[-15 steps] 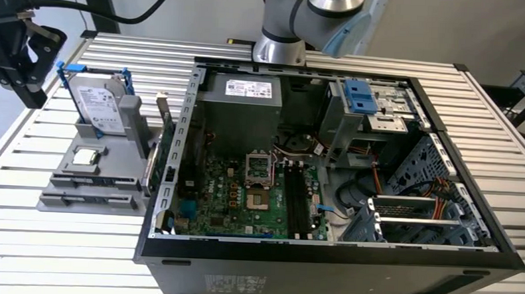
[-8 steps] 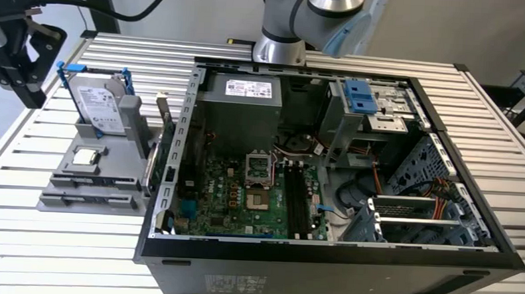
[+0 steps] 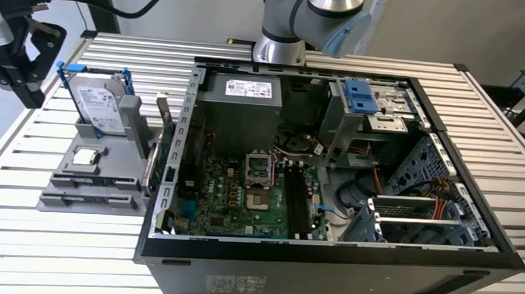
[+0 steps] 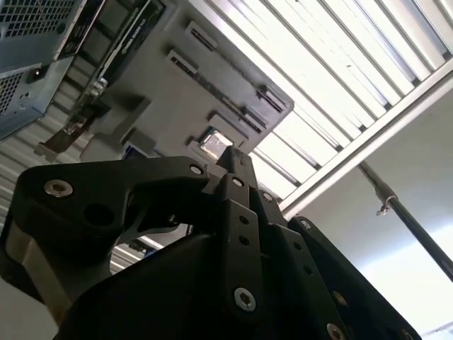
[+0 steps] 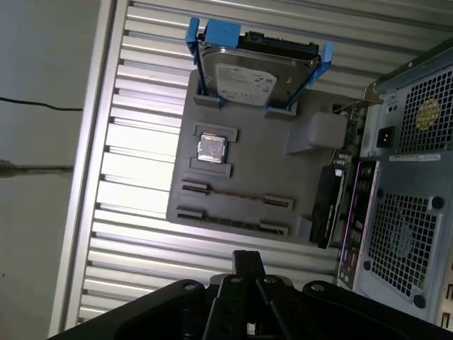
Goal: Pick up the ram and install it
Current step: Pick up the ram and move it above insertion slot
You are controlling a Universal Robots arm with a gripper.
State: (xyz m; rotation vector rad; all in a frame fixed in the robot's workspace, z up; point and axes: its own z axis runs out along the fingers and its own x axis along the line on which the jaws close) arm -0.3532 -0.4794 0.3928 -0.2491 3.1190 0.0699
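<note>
Our gripper hangs near the tray, fingers pressed together and empty. Lowered like this, we judge it would strike the thin ram.

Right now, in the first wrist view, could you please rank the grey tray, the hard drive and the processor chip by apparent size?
1. grey tray, largest
2. hard drive, standing in the tray
3. processor chip, clearly smallest
</note>
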